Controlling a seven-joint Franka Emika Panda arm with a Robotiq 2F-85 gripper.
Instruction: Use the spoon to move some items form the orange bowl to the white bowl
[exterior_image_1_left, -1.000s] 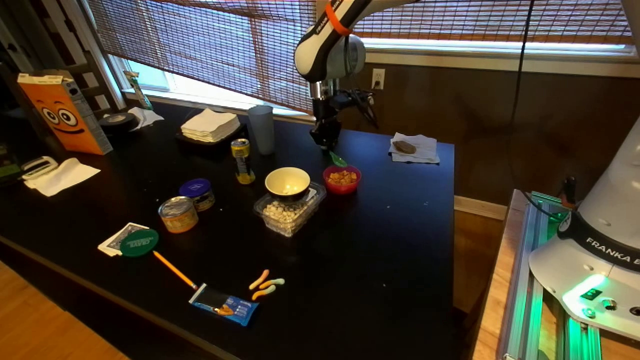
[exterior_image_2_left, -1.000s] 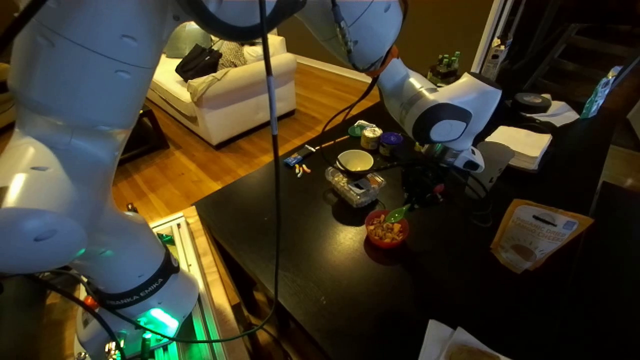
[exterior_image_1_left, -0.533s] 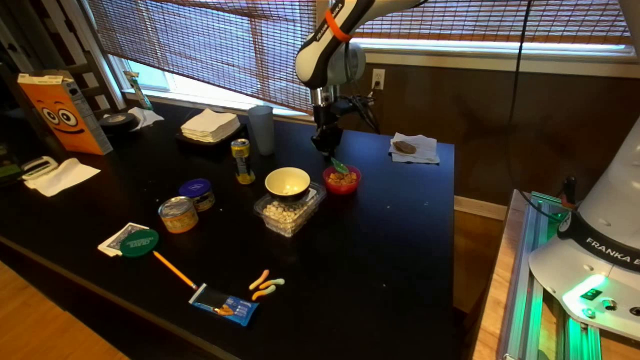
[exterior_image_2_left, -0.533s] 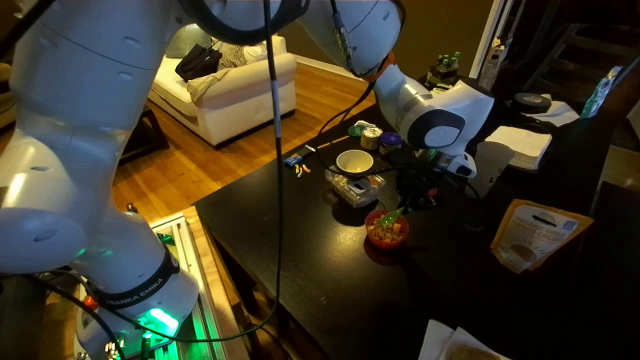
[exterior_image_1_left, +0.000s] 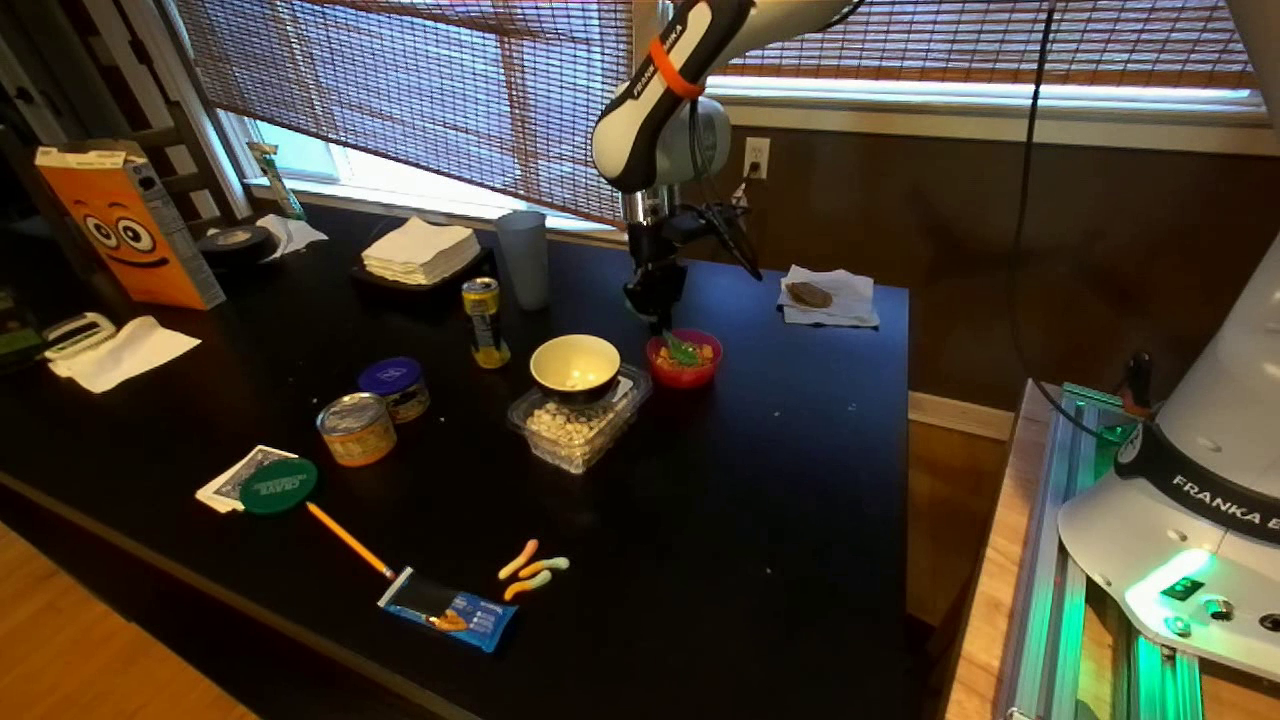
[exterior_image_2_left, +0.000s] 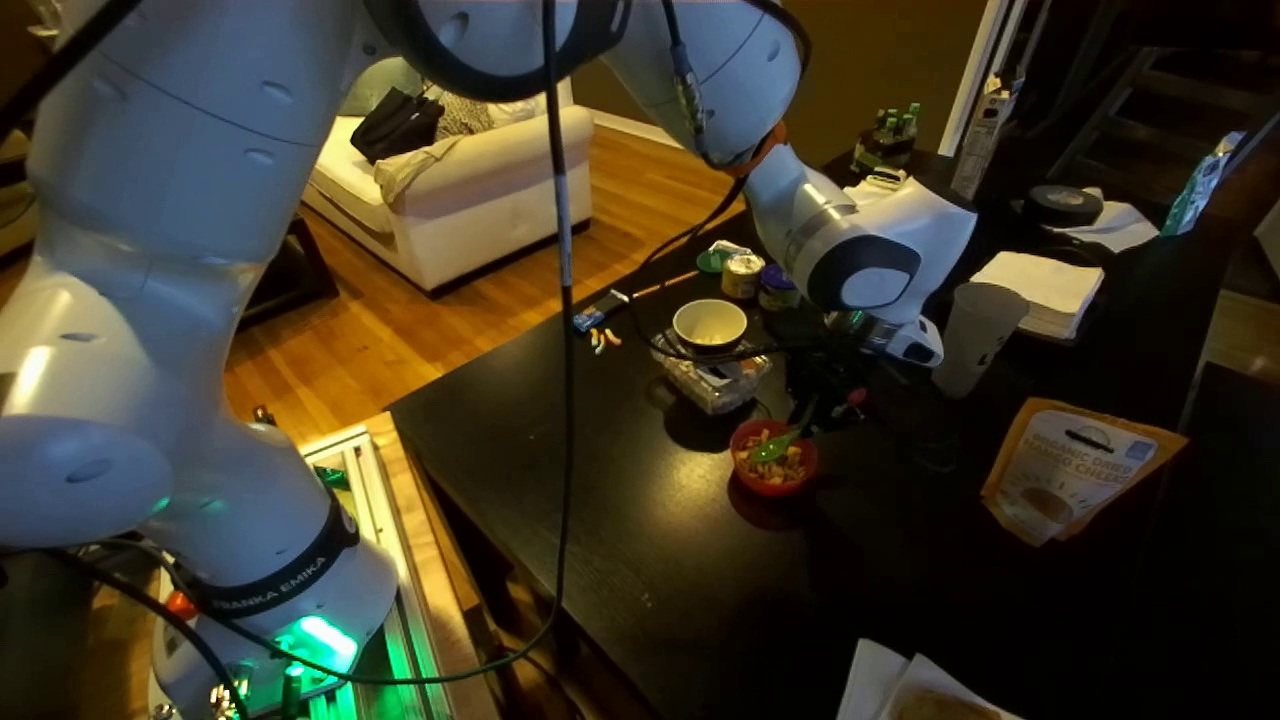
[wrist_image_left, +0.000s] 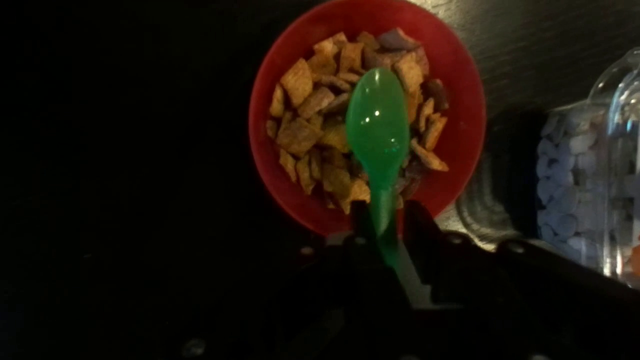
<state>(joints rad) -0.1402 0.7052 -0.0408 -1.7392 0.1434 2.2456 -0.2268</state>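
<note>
In an exterior view, the small round red-orange bowl (exterior_image_1_left: 684, 379) stands upright on the dark worktop (exterior_image_1_left: 780, 500), toward its far right corner. Many flat squarish tan-brown pieces (wrist_image_left: 298, 82) lie inside it. The shiny green plastic spoon (wrist_image_left: 378, 130) with an oval head is tilted: the head is low, inside the rim of this bowl, over the pieces; whether it touches them, I cannot tell. The rear part of the handle is hidden. The round cream-white bowl (exterior_image_1_left: 575, 357) with dark lower outside is upright, raised above the worktop, farther from the right edge than the red-orange one. Its inside is yellowish and, at the bottom, spotted paler.
</note>
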